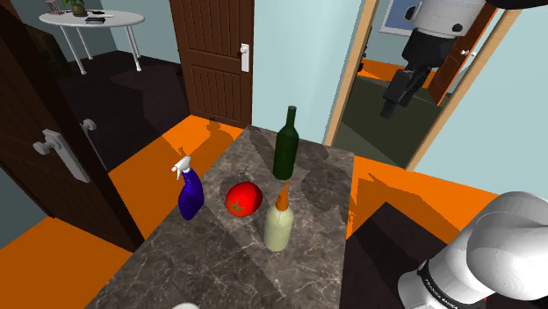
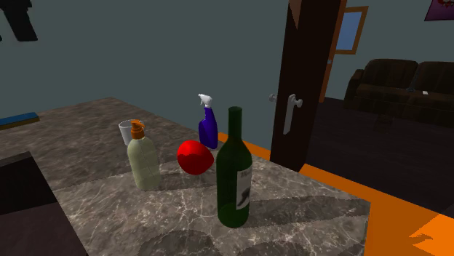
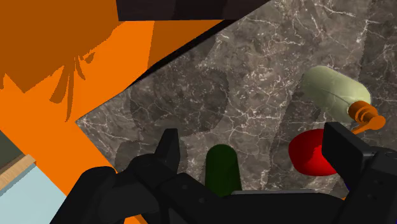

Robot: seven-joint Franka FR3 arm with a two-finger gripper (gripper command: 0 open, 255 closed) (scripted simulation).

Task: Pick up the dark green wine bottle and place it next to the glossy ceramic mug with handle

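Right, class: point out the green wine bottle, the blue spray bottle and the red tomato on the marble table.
green wine bottle (image 1: 285, 156), shoulder view, on its lower body.
blue spray bottle (image 1: 190, 200), shoulder view, on its blue body.
red tomato (image 2: 195, 157), second exterior view, on its middle.

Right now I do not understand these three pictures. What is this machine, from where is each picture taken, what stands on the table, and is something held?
It is a white robot arm with a black two-finger hand. One camera looks from beside the arm, a second from another side of the table, a third sits on the hand. On the marbled table stand a dark green wine bottle, a blue spray bottle, a red round thing, a pale pump bottle and a whitish mug. The hand is open, high over the table, and holds nothing.
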